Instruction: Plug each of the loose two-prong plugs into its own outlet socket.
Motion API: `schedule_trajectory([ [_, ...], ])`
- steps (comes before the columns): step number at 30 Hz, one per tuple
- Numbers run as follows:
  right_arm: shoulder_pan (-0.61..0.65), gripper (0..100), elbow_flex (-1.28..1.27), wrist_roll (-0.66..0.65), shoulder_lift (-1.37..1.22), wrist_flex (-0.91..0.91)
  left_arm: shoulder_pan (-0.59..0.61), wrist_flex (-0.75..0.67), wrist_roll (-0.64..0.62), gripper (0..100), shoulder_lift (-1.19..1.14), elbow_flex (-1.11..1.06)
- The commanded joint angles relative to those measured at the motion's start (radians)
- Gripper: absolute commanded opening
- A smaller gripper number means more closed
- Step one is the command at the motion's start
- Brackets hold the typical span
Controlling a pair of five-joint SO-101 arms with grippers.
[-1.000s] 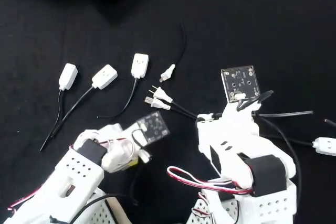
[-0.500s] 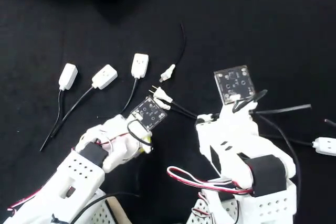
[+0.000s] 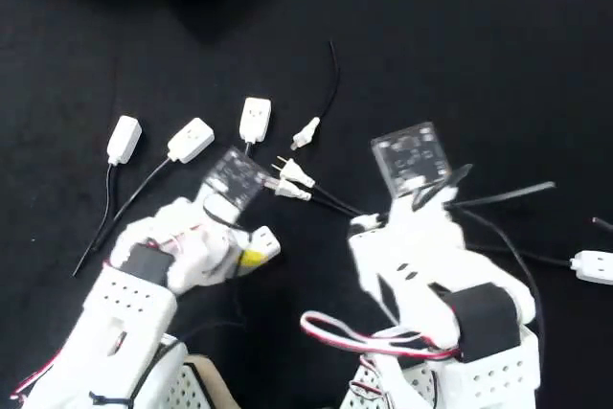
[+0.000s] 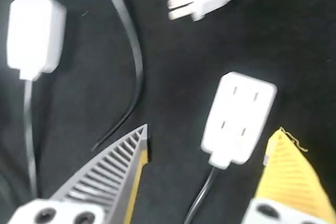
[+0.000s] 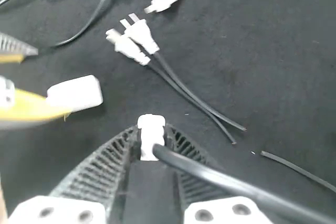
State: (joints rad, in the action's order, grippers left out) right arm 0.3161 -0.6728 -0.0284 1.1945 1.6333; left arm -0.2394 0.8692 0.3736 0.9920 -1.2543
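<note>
Released, the left end effector (image 4: 212, 129) straddled a white two-outlet socket block (image 4: 239, 114) on the black cloth surface (image 4: 173, 66). The right end effector (image 5: 151, 129) clenched a white plug (image 5: 151, 142), prongs hidden, black cord (image 5: 226, 182) cut off.

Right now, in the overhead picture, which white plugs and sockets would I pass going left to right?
In order: first outlet socket → second outlet socket → third outlet socket → single small plug → lone socket by the right edge. The pair of plugs lies just below the small one, so I left it out.
</note>
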Motion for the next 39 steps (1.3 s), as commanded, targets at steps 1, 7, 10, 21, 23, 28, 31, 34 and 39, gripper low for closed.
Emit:
schedule_trajectory([
  [1, 0.169, 1.2, -0.074, 0.035, -0.001, -0.068, 0.202, 0.173, -0.012, 34, 0.017, 0.153],
  [7, 0.308, 1.2, -0.355, 0.187, -0.001, -0.422, 0.493, 0.199, -0.008, 34, 0.017, 0.157],
  [10, 0.351, 1.2, -0.390, 0.224, 0.002, -0.451, 0.575, 0.169, 0.025, 34, 0.017, 0.114],
  [21, 0.399, 1.2, -0.478, 0.285, -0.004, -0.624, 0.587, -0.032, 0.044, 34, 0.017, -0.105],
  [23, 0.402, 1.2, -0.476, 0.285, -0.004, -0.626, 0.587, -0.032, 0.080, 34, 0.017, -0.111],
  [28, 0.402, 1.2, -0.449, 0.285, -0.062, -0.623, 0.579, -0.029, 0.109, 34, 0.017, -0.128],
  [31, 0.402, 1.2, -0.377, 0.285, -0.197, -0.620, 0.579, -0.029, 0.109, 34, 0.017, -0.128],
  [34, 0.400, 1.2, -0.285, 0.285, -0.340, -0.611, 0.585, -0.029, 0.109, 34, 0.017, -0.130],
  [39, 0.402, 1.2, -0.203, 0.279, -0.475, -0.611, 0.585, -0.034, 0.110, 34, 0.017, -0.134],
])
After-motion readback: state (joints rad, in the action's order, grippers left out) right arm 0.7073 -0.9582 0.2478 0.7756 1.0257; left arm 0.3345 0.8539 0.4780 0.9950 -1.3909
